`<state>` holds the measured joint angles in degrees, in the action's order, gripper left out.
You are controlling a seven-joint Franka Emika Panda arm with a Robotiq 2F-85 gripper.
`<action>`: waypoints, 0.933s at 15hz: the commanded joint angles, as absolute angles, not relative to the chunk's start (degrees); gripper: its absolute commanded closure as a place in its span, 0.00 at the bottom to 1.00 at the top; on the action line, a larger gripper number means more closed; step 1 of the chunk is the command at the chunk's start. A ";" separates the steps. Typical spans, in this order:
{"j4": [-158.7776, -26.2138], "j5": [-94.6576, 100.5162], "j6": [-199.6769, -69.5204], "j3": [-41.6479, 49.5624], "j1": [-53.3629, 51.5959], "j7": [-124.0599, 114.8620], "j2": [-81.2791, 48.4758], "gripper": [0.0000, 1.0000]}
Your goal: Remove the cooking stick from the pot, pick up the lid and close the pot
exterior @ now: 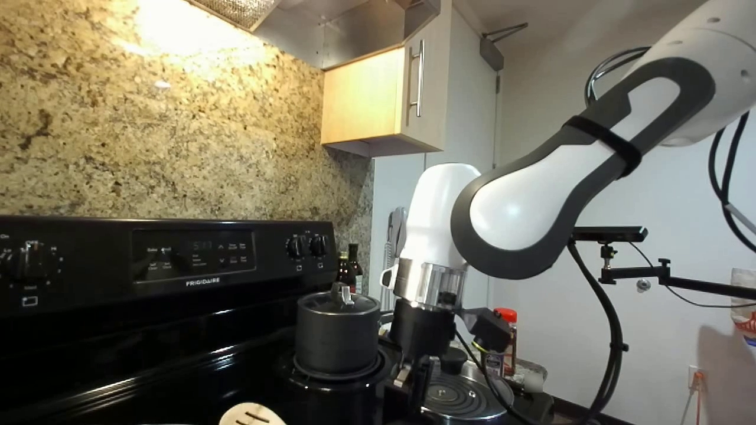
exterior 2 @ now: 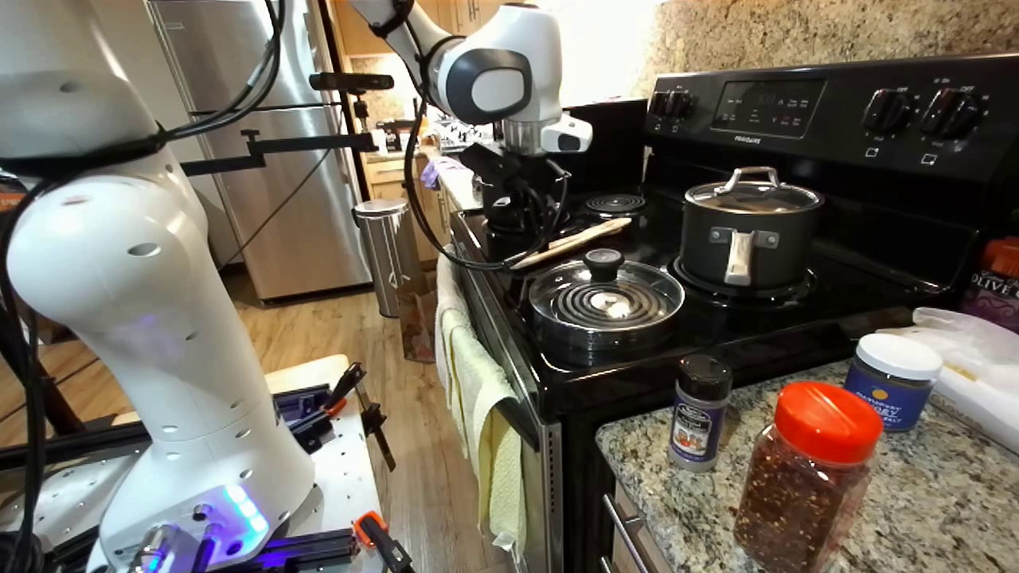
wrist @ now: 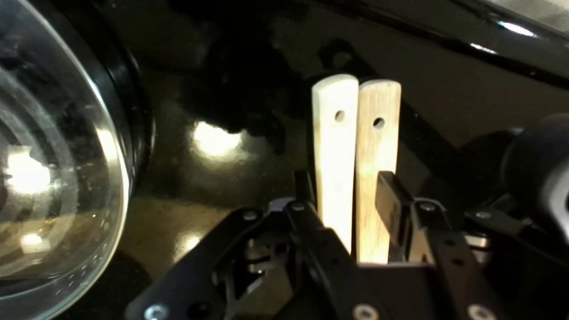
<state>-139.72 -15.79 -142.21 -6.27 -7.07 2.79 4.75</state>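
Two pale wooden handles, the cooking stick (wrist: 335, 151) and a similar one (wrist: 378, 146), lie side by side in the wrist view; I cannot tell which is which. They also show in an exterior view (exterior 2: 589, 235). My gripper (wrist: 346, 184) is open, its fingers on either side of both handles. It also shows in an exterior view (exterior: 410, 381). The dark grey pot (exterior 2: 716, 247) stands on a back burner, covered by a glass lid with a metal handle. Another clear glass lid (exterior 2: 557, 296) with a black knob is over the front burner. What the handles rest on is hidden.
A slotted wooden head (exterior: 251, 415) shows at the bottom of an exterior view. A red-capped jar (exterior 2: 796, 493), a small spice bottle (exterior 2: 694, 434) and a white-capped jar (exterior 2: 888, 394) stand on the granite counter. Towels (exterior 2: 486, 414) hang on the oven front.
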 commanded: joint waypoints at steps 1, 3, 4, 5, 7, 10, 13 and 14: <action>-140.86 -16.73 -144.53 -6.45 -7.47 1.31 5.53 0.26; -140.87 -16.72 -145.03 -6.44 -7.46 1.06 5.70 0.15; -140.78 -16.35 -144.81 -6.43 -7.41 0.92 5.80 0.08; -140.85 -15.55 -144.69 -6.44 -7.27 0.17 6.22 0.02; -140.93 -13.90 -144.64 -6.43 -6.94 -1.30 7.22 0.00; -140.30 -12.21 -144.79 -6.29 -6.65 -2.71 9.34 0.00; -137.85 -12.23 -143.36 -5.83 -6.96 -0.93 11.38 0.00; -136.75 -11.88 -142.84 -5.73 -6.88 -0.78 11.79 0.00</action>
<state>-138.53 -13.09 -144.09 -5.98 -6.95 -0.78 9.51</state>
